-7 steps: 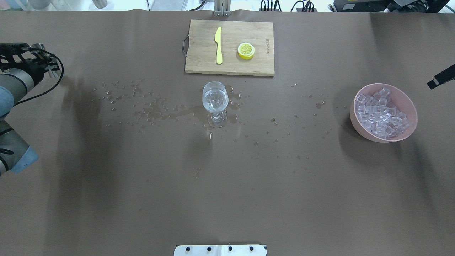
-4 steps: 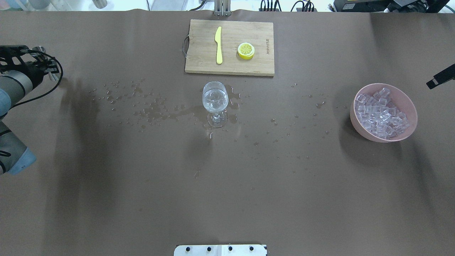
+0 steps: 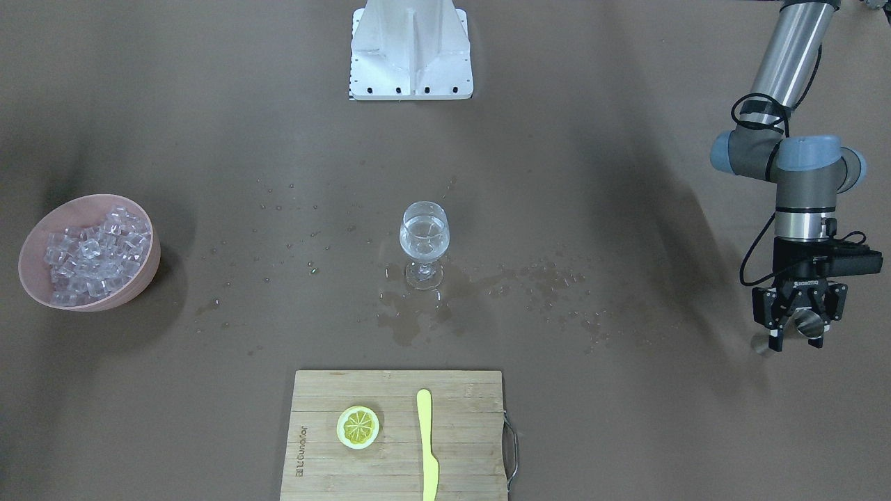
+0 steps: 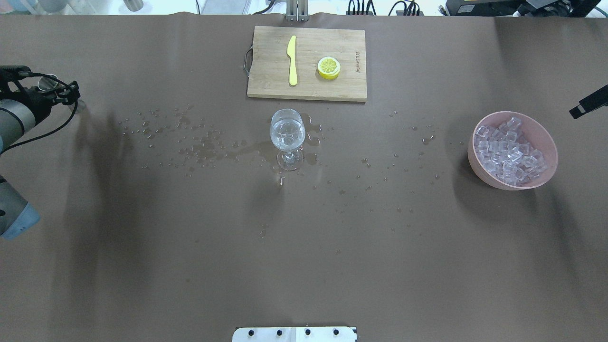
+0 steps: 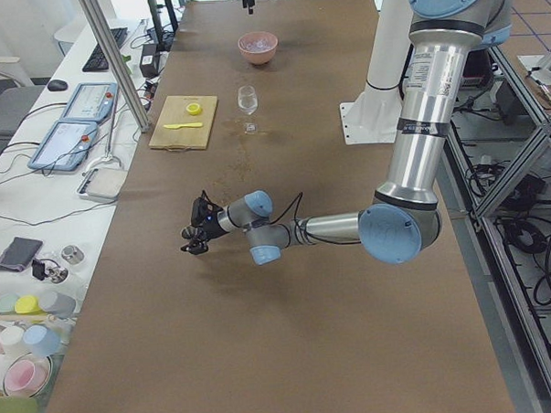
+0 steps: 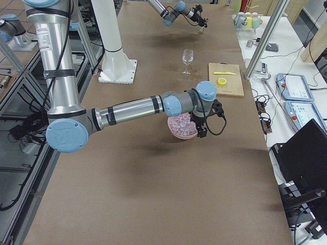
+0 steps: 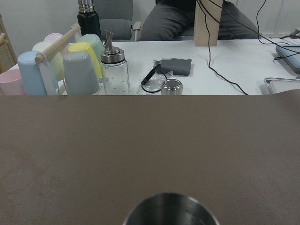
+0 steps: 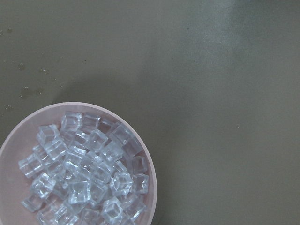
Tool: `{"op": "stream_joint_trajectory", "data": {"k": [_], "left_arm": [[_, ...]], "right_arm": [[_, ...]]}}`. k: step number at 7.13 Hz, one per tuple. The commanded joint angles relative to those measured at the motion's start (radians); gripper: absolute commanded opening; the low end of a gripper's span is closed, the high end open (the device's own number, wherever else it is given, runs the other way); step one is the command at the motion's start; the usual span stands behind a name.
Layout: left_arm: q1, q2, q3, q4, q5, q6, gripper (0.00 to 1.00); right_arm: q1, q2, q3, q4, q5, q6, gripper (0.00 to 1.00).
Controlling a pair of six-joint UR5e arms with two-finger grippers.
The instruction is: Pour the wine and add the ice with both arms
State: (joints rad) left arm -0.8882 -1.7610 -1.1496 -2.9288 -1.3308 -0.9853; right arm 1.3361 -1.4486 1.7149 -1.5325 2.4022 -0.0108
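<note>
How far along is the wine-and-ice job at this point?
Done: the glass holds clear wine, with spills around it. In hand: the left gripper holds a steel cup off to the side. Left: the ice all seems to sit in the bowl; the right gripper is near it.

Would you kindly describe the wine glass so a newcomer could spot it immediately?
Find the wooden cutting board at the far edge of the table. Just on the robot's side of it, mid-table, stands the wine glass. It is the only clear stemmed vessel, upright amid spilled droplets.
</note>
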Motion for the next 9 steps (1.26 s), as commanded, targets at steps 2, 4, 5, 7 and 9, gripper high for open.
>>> {"op": "stream_joint_trajectory", "data": {"k": [2,4,5,7,9], "left_arm": [[-0.002,0.127,-0.125,-0.024,-0.083,0.011,0.99],[-0.015,0.252,-0.255,-0.026,-0.279,0.010,0.99],[-0.056,0.293,-0.284,-0.024,-0.391,0.011,0.99],[-0.284,0.290,-0.273,0.025,-0.792,0.014,0.99],[-0.321,0.282,-0.218,0.037,-0.841,-0.025,0.98]], "right_arm": [[-0.002,0.026,-0.011,0.000,-0.002,0.000,1.00],[-0.014,0.039,0.005,0.024,-0.002,0.000,1.00],[-0.027,0.043,0.008,0.066,0.000,0.040,1.00],[-0.165,0.062,0.089,0.124,-0.061,0.377,1.00],[-0.256,0.021,0.094,0.129,-0.147,0.422,1.00]]}}
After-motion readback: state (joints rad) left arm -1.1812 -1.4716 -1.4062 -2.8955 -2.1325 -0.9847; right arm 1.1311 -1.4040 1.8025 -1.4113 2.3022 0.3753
